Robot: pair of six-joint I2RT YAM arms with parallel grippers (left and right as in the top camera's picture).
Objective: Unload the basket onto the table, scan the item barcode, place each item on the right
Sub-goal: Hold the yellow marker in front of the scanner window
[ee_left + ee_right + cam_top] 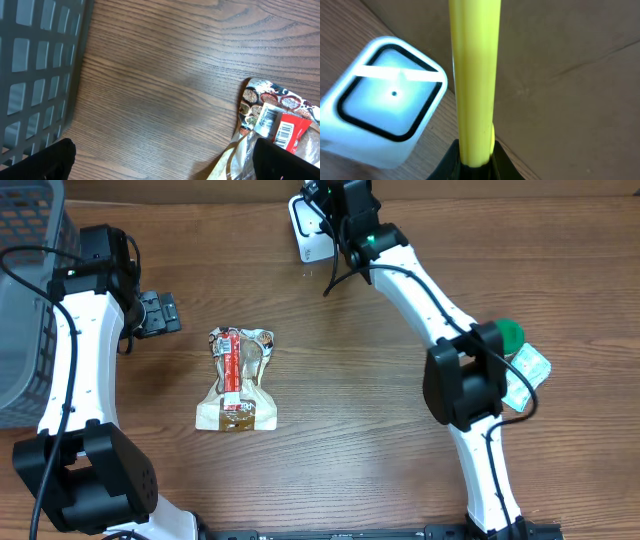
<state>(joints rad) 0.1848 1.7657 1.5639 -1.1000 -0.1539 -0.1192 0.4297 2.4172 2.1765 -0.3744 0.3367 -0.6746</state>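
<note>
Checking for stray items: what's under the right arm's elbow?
A green item and a wrapped packet poke out from under the right arm; anything else beneath is hidden.

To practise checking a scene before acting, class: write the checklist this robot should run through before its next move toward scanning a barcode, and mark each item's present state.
1. Is the right gripper shut on the yellow item? Ok.
2. Is the window of the scanner uncovered, with the yellow item beside it? Ok.
3. Is the yellow item's barcode turned to the scanner? Cannot tell: no barcode shows on it.
4. Does the snack packet lie flat with its barcode labels facing up? Ok.
5. Is the left gripper open? Ok.
6. Is the left gripper around the snack packet? Not ok: it stands apart, to one side.
</note>
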